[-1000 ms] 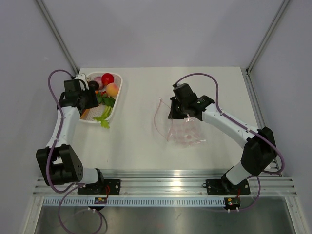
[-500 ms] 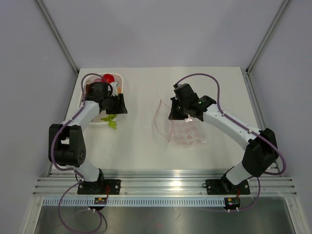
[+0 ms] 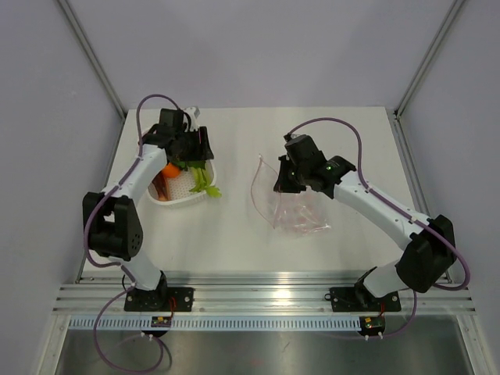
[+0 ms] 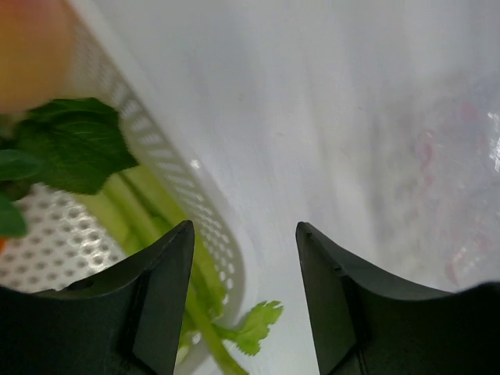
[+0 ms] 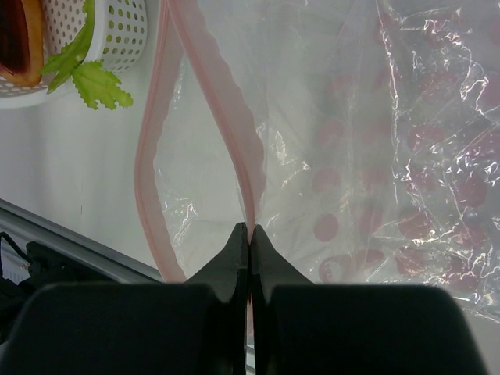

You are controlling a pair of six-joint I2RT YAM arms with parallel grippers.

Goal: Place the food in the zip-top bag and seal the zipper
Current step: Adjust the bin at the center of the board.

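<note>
Now my R jaws (image 5: 250, 232) pinch shut on the zip-top bag's (image 3: 301, 217) zipper (image 5: 145, 164), mouth facing left twd the basket (image 3: 178, 201). My L jaws (image 4: 244, 228) are part-open astride its rim, celery (image 3: 205, 184) just below, so L arm's nearer the food.

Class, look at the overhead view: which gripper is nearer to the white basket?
Left. The left gripper is at the white basket's rim, jaws open. The right gripper is across the table, pinching the zipper of the zip-top bag.
</note>
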